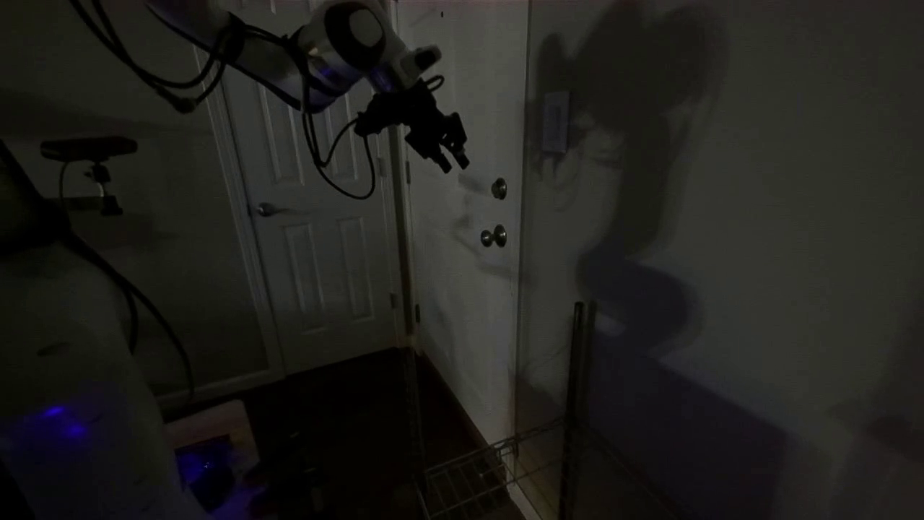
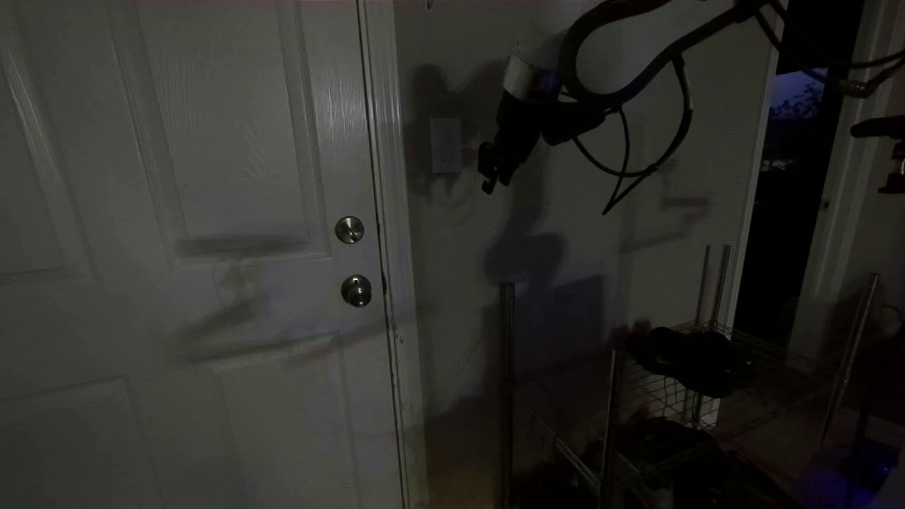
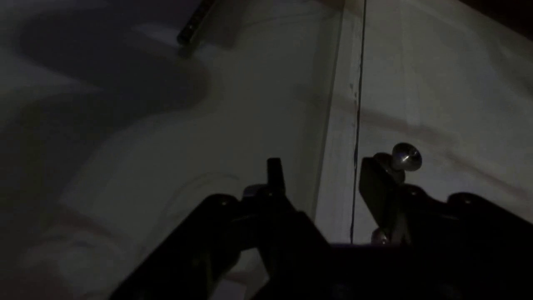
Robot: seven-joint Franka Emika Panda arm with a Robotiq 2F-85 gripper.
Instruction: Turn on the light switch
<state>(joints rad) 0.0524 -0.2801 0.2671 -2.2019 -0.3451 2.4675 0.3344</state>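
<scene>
Dim, shadowed wall (image 1: 794, 180), light switch (image 2: 446, 145) mounted there, pale door (image 2: 233, 177) beside it, gripper (image 3: 320, 164) aloft (jaws apart)

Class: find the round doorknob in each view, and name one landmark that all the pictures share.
In an exterior view: round doorknob near the centre.
In an exterior view: round doorknob left of centre, slightly below mid-height.
Wrist view: round doorknob right of centre.
Shared landmark: the white door it is mounted on.
</scene>
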